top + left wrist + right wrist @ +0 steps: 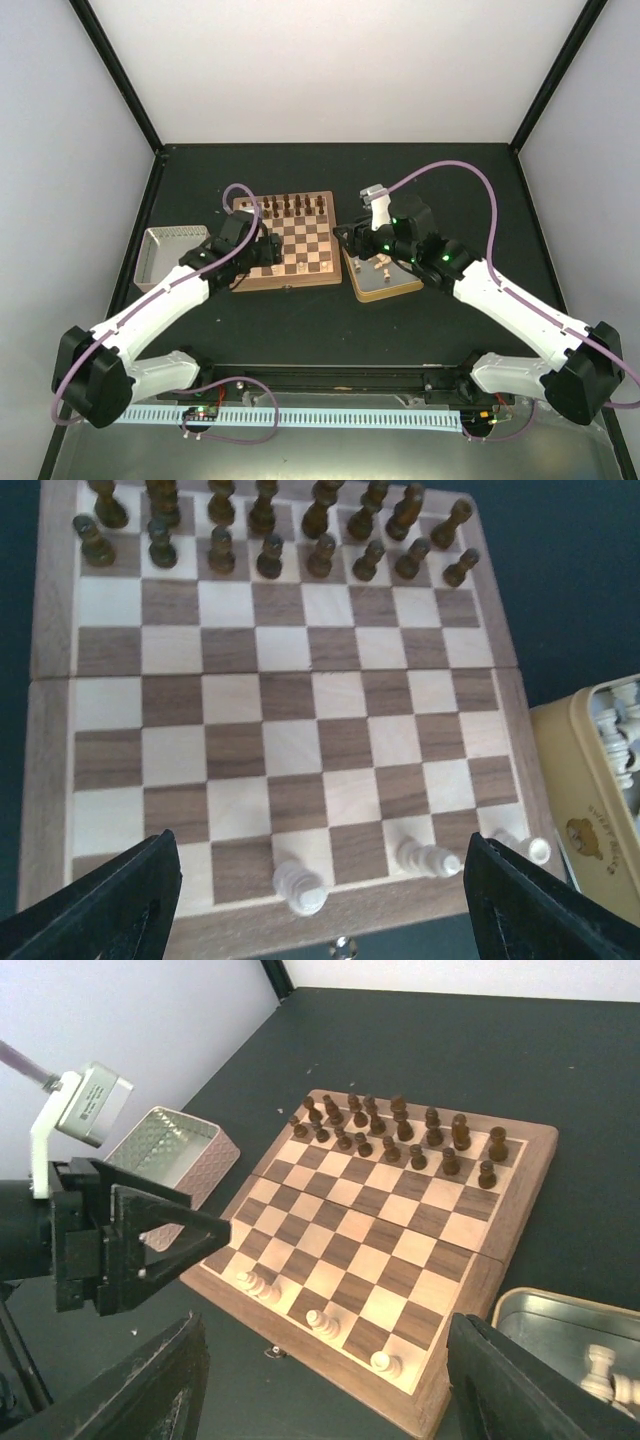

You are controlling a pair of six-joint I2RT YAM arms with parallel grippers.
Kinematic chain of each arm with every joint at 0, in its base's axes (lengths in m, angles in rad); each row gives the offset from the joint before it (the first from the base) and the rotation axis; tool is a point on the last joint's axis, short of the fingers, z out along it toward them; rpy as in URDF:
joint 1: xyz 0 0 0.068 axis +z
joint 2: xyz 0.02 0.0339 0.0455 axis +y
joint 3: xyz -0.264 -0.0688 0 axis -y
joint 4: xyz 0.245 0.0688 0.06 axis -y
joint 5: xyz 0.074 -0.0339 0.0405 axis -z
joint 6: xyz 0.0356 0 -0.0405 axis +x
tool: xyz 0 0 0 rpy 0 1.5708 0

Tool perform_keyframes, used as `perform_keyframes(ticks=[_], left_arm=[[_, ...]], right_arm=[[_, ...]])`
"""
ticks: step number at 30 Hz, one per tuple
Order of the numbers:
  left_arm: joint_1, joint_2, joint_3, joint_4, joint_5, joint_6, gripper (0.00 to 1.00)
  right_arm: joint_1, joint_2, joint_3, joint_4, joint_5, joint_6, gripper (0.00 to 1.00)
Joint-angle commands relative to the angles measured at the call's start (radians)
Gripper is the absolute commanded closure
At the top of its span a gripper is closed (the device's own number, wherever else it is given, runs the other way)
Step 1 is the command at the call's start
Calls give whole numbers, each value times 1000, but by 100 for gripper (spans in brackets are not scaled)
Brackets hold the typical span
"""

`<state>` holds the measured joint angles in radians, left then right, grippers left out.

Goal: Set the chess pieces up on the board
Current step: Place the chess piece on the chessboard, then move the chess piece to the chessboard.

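Chess pieces (pixel 300 888) on the board (pixel 230 810) near row, tin (pixel 585 800) just right

Two far rows filled with dark chessmen (pixel 270 552). Near row: three pale chess pieces (pixel 300 888), centre to right corner. The left gripper (pixel 318 895) has its jaws wide apart, one pale piece below the gap, untouched. Just right of the board (pixel 290 720): tin (pixel 585 820) holding more pale pieces, on the dark tabletop (pixel 570 570).

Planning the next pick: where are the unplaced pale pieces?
The unplaced pale pieces lie in the gold tin, just right of the board in the top view.
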<state>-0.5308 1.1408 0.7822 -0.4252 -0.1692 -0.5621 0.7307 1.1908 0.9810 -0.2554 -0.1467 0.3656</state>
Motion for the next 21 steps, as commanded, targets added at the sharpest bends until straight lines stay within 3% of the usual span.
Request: perform_keyframes(ticks=[1, 5, 9, 11, 21], left_arm=[[34, 13, 72, -217, 100, -4, 21], [51, 68, 110, -308, 229, 13, 22], [60, 164, 130, -327, 354, 66, 33], [61, 212, 133, -326, 367, 87, 41], [70, 312, 185, -298, 316, 109, 57]], right_arm=[[1, -43, 13, -25, 120, 49, 34], [1, -66, 5, -75, 300, 117, 36], [1, -82, -24, -86, 364, 160, 37], [0, -79, -36, -79, 362, 164, 37], [0, -40, -41, -84, 327, 154, 39]])
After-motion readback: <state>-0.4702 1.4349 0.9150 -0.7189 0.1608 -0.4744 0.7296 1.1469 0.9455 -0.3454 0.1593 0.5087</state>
